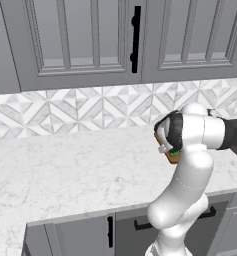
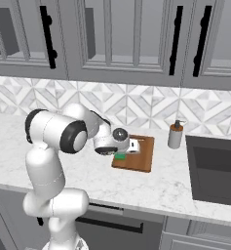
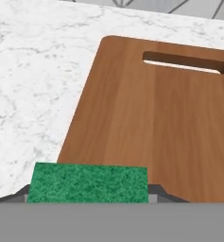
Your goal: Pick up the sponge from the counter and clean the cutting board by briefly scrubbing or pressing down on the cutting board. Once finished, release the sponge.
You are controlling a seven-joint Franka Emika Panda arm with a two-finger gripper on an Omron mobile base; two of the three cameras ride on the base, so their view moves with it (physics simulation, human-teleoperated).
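The sponge [image 3: 87, 183] shows its green top at the bottom of the hand view, with my gripper [image 3: 90, 194] shut on it. Just beyond it lies the cutting board [image 3: 151, 118], reddish-brown with a slot handle at its far end, flat on the white marble counter [image 3: 33, 85]. From the right base view the sponge [image 2: 120, 156] sits under the gripper [image 2: 122, 152] at the near left corner of the cutting board [image 2: 139, 158]. Whether the sponge touches the board I cannot tell. In the left base view the arm hides most of the board; the sponge [image 1: 175, 154] peeks out beside the wrist.
A brown soap dispenser [image 2: 175, 135] stands behind the board to the right, next to a dark sink [image 2: 214, 171]. The patterned tile backsplash [image 2: 87, 105] and grey upper cabinets [image 2: 122, 44] close the back. Bare counter [image 1: 65, 170] stretches to the left.
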